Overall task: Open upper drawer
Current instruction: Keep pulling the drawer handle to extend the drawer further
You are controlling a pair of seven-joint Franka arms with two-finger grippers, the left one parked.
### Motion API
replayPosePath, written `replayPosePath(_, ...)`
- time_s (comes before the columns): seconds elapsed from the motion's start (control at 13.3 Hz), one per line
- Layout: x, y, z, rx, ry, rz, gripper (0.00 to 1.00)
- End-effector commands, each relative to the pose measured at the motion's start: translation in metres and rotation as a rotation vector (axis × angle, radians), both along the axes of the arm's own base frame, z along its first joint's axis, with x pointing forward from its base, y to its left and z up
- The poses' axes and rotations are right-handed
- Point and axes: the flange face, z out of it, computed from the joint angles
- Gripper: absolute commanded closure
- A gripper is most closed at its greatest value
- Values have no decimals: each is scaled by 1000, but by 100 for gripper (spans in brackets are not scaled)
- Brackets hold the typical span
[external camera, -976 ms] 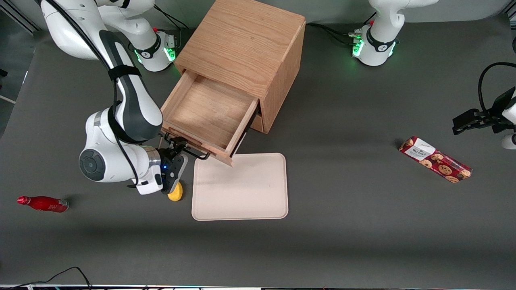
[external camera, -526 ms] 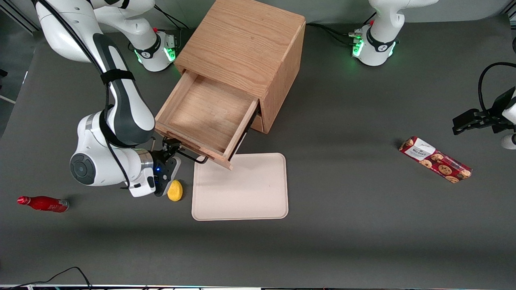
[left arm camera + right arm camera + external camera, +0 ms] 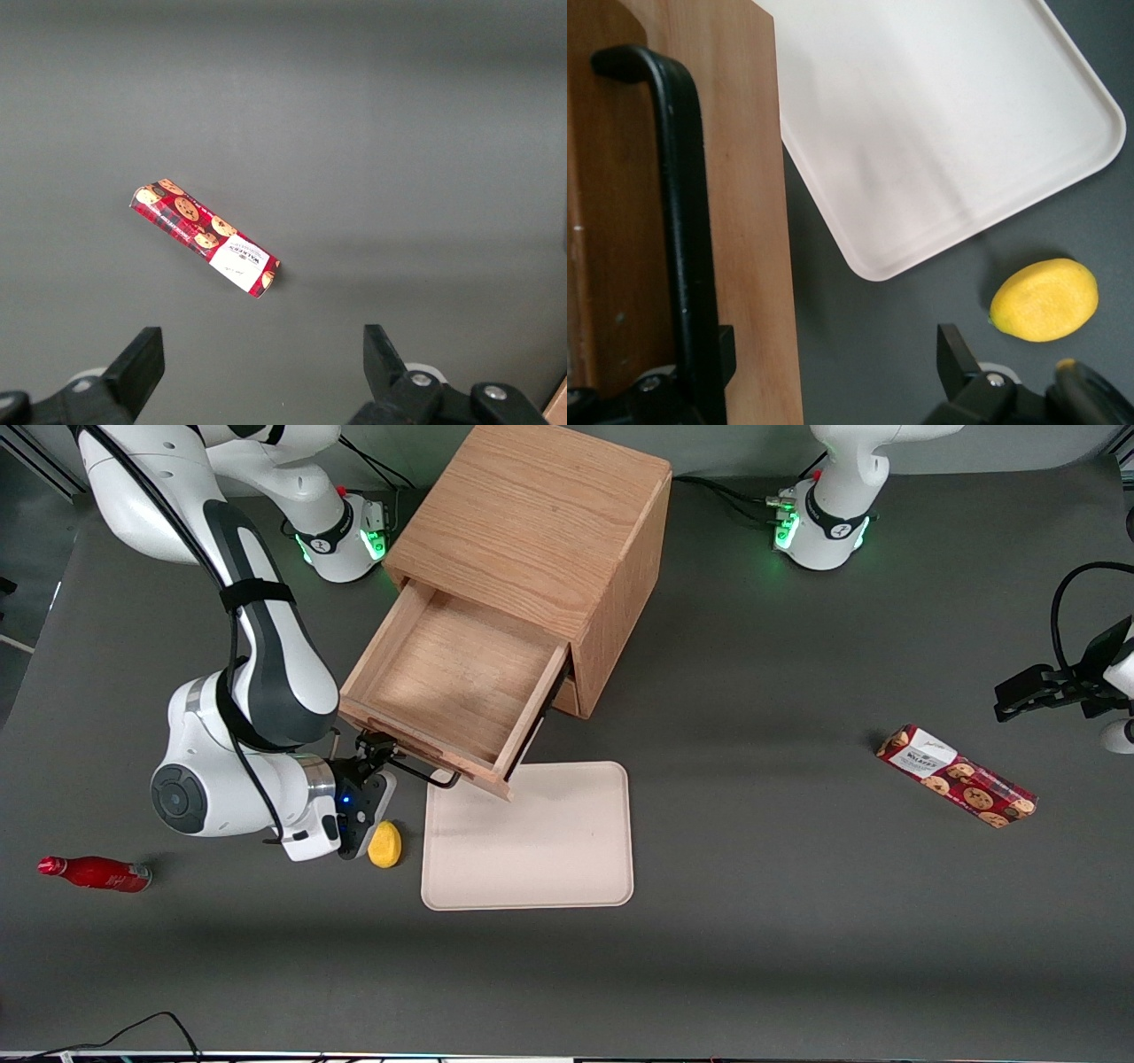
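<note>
The upper drawer (image 3: 452, 673) stands pulled far out of the oak cabinet (image 3: 532, 522), and its plain wooden tray shows bare inside. Its dark bar handle (image 3: 416, 768) runs along the light wood front, nearer the front camera. My right gripper (image 3: 370, 751) is at the handle's end toward the working arm's side, open. In the right wrist view the handle (image 3: 678, 204) lies against one finger, the drawer front's edge (image 3: 749, 221) sits between the fingers, and the other fingertip (image 3: 954, 354) is well apart over the table. The gripper (image 3: 833, 363) grips nothing.
A pale tray (image 3: 532, 841) lies on the table just under the drawer's front corner. A yellow lemon (image 3: 384, 844) sits beside my gripper, also seen as the lemon (image 3: 1044, 299). A red bottle (image 3: 93, 872) lies toward the working arm's end, a cookie box (image 3: 957, 775) toward the parked arm's.
The drawer has slid a little farther out, and my arm has shifted with it toward the working arm's end, uncovering more of the lemon. Over the last half second almost nothing moved.
</note>
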Motion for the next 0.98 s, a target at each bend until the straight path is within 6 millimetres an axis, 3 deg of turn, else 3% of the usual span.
replayPosePath(0.0,5,14,-7,33,7,38,0)
replayPosePath(0.23,3,32,-8,45,9,51,0)
replayPosePath(0.9,24,40,-16,57,-16,49,0)
